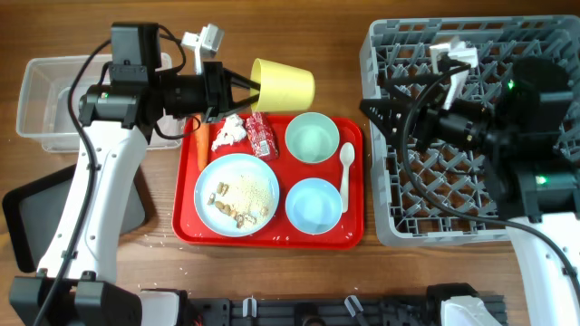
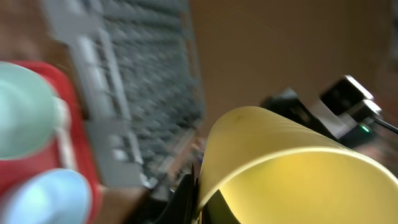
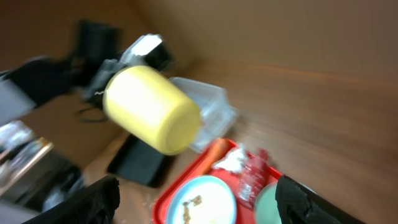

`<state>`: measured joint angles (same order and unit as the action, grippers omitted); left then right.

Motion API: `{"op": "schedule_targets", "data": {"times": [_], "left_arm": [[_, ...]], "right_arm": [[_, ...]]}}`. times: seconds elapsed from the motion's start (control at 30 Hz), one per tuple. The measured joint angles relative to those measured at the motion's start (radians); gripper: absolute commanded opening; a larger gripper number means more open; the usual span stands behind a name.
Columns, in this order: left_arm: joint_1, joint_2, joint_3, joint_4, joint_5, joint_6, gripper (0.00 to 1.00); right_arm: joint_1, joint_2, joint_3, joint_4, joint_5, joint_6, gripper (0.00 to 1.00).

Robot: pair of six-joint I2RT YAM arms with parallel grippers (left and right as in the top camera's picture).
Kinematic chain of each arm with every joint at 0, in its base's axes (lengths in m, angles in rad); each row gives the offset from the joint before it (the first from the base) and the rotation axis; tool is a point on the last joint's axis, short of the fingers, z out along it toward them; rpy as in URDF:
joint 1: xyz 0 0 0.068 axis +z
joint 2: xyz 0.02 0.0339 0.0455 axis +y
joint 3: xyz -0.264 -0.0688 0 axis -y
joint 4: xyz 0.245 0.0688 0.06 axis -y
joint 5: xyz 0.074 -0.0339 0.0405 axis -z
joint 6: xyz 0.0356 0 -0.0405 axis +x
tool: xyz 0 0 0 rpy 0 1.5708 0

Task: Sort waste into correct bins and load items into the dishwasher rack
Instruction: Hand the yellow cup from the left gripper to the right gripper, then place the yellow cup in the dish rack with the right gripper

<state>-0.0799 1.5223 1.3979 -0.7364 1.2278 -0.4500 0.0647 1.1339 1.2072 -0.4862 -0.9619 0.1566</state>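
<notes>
Pinching the small yellow cup [image 1: 283,86] is the left gripper [image 1: 250,89], clamped on the cup's 9 o'clock end, so the cup hangs sideways in the air over the 12 o'clock edge of the red serving tray [image 1: 186,231]. The left forearm lies level and points at 3 o'clock, and the rest of that arm drops away toward 7 o'clock.

Right gripper [image 3: 198,193] is spread wide with nothing in it. It hovers over the 9 o'clock side of the dishwasher rack [image 1: 390,226], aimed back at the tray.

On the tray: carrot [image 1: 197,145], tissue [image 1: 228,133] and red wrapper [image 1: 261,134] bunched at 11 o'clock. The pale-blue plate [image 1: 237,193] with rice and crumbs sits at 8, the mint-green bowl [image 1: 313,138] at 1, the light-blue bowl [image 1: 314,205] at 5 and the white spoon [image 1: 346,172] at 3. Wrapper has some print, way too small to read.

Clear tub [image 1: 54,104] sits out at 10 o'clock from the tray, black tray [image 1: 27,226] at 8, partly under the left arm
</notes>
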Motion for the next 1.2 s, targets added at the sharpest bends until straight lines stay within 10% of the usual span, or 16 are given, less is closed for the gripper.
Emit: {"op": "schedule_targets", "data": {"times": [0.23,0.4,0.5,0.77,1.0,1.2], "left_arm": [[-0.072,0.002,0.000,0.002,0.153,-0.005,0.04],[-0.085,0.002,0.000,0.000,0.173,-0.005,0.11],[-0.086,0.002,0.000,0.003,0.176,-0.004,1.00],[-0.037,0.002,0.000,0.008,-0.002,-0.011,1.00],[0.032,0.002,0.000,0.011,-0.108,-0.012,1.00],[0.032,0.002,0.000,-0.018,-0.140,-0.012,1.00]], "right_arm": [[0.174,0.137,0.000,0.126,-0.174,-0.060,0.87],[0.228,0.172,0.000,0.211,-0.204,-0.079,0.56],[0.230,0.172,0.000,0.211,-0.207,-0.077,0.55],[0.090,0.081,0.003,-0.075,0.041,-0.024,0.55],[-0.218,0.013,0.008,-0.633,0.733,0.186,0.56],[-0.311,0.140,0.007,-0.710,0.972,0.261,0.62]]}}
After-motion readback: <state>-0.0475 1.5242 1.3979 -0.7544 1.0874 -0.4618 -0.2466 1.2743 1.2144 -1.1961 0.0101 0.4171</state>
